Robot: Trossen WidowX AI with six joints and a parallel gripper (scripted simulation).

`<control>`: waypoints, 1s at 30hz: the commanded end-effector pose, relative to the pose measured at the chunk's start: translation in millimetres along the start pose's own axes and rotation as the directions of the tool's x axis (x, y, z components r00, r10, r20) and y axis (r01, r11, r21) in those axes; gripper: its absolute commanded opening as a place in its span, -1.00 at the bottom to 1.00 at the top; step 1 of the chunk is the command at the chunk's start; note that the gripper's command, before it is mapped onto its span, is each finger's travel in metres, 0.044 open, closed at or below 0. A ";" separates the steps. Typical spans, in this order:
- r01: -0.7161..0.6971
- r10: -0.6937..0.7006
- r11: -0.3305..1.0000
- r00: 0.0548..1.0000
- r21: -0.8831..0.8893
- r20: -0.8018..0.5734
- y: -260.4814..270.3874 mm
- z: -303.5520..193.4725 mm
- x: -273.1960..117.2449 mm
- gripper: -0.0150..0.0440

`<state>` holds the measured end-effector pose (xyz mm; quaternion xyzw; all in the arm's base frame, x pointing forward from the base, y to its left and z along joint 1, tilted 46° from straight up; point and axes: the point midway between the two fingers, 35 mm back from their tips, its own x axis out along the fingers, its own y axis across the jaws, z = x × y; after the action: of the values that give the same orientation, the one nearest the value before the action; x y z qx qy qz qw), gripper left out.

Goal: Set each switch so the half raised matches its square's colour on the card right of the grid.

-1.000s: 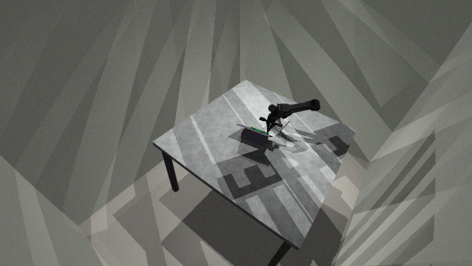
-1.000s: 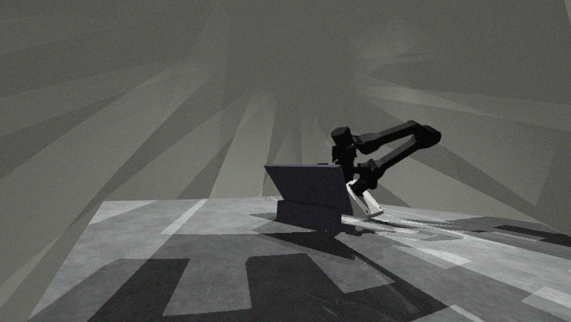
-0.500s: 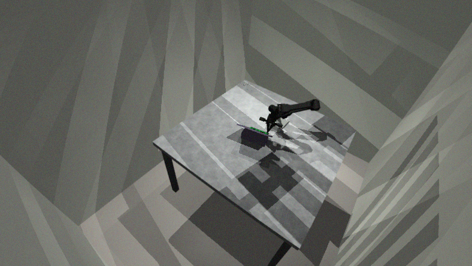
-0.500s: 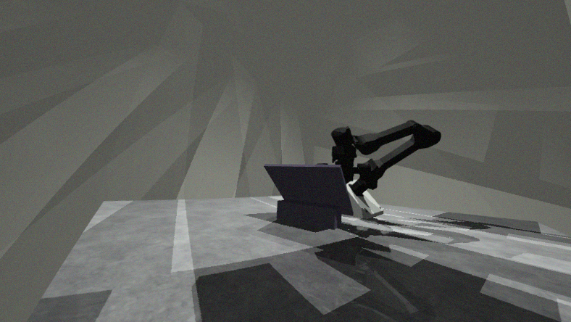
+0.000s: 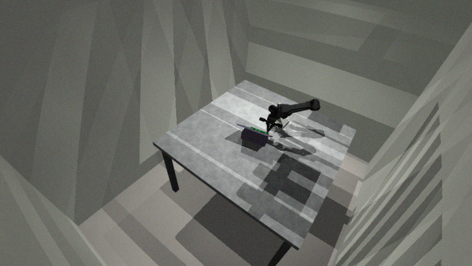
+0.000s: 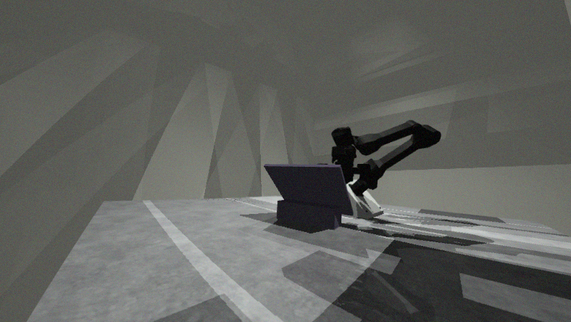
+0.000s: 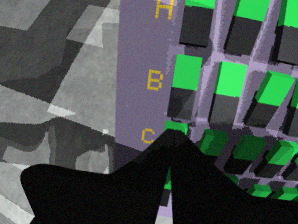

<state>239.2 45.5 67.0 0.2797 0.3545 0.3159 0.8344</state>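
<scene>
The tilted purple switch panel [image 5: 243,126] [image 6: 307,181] [image 7: 134,65] stands on a dark block, its switch face turned toward the arm. In the wrist view, rows lettered A, B and C show green-and-dark-grey switches; row B's first switch [image 7: 187,72] shows beside its letter. My gripper [image 5: 268,132] [image 7: 172,135] is shut and empty. Its tips are at the first switch of row C and cover most of it; only some green [image 7: 176,126] shows above them. Whether they touch it I cannot tell. The fingers hide parts of the lower rows. In the exterior view the panel hides the fingertips. The card is not visible.
The panel block [image 5: 254,136] [image 6: 307,215] stands on the grey table [image 5: 197,142] [image 6: 119,247]. The arm [image 5: 297,107] [image 6: 387,138] reaches over from the panel's switch side. Patchy shadows cross the table and panel.
</scene>
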 end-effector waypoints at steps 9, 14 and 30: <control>0.004 -0.004 1.000 1.000 0.006 -0.001 -0.7 -0.7 1.8 -0.49; 0.002 -0.002 1.000 1.000 0.001 -0.002 -0.6 -0.5 0.8 -0.49; 0.007 -0.007 1.000 1.000 0.007 0.022 -1.3 -3.6 -62.8 -0.49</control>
<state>206.1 5.3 80.7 0.2828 0.3591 0.3057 0.8352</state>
